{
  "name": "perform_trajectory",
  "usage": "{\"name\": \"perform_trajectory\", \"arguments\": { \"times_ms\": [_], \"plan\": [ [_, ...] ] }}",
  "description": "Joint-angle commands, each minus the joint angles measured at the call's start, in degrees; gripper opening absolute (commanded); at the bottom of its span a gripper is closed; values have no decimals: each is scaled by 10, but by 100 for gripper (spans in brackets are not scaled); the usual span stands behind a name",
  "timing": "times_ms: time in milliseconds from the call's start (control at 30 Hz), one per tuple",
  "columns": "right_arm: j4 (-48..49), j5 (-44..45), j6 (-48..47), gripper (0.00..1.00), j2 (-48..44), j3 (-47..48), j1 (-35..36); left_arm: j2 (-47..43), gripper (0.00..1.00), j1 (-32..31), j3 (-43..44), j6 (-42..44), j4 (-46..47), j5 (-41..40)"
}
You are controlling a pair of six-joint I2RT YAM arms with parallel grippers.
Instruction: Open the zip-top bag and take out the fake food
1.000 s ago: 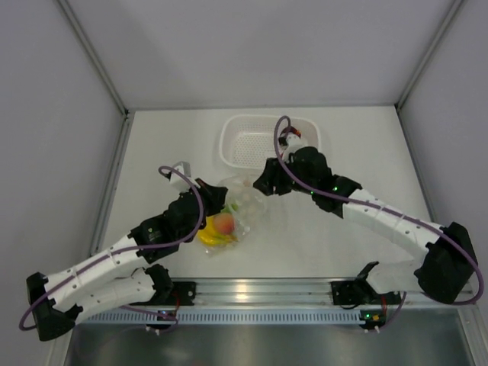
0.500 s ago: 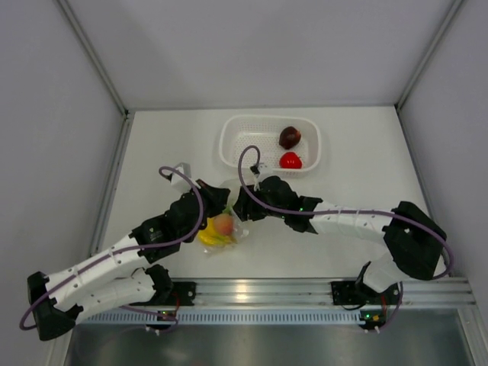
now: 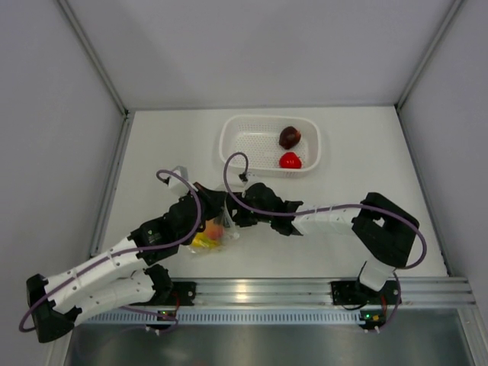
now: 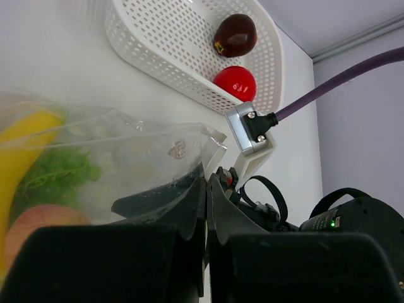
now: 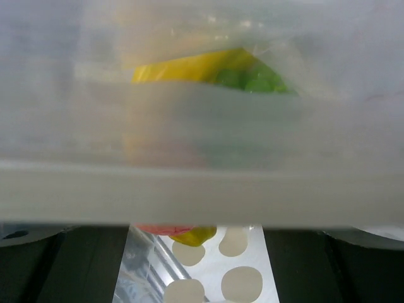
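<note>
White counter, front-left of centre: the zip-top bag (image 3: pixel 217 235) lies there, banana (image 4: pixel 19 148), greens (image 4: pixel 57 173) and peach fruit (image 4: pixel 38 221) inside. Left gripper (image 4: pixel 206 192) is pinched tight on its rim. Right gripper (image 3: pixel 232 216) is nosing in, jaws apart, nothing clamped. Farther back, the tomato (image 3: pixel 290 160) and maroon fruit (image 3: pixel 289 137) sit in the basket (image 3: pixel 252 126).

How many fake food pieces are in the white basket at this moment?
2: the dark maroon fruit at the far right of the basket, and the red tomato just nearer the arms. Nothing else shows on its mesh floor.
</note>
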Motion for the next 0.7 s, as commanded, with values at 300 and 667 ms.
{"name": "perform_trajectory", "arguments": {
  "times_ms": [300, 667],
  "plan": [
    [87, 5, 64, 73, 32, -13, 17, -13, 0, -2, -30, -21, 24, 0],
    [-90, 176, -16, 72, -42, -3, 20, -18, 0, -2, -17, -20, 25, 9]
  ]
}}
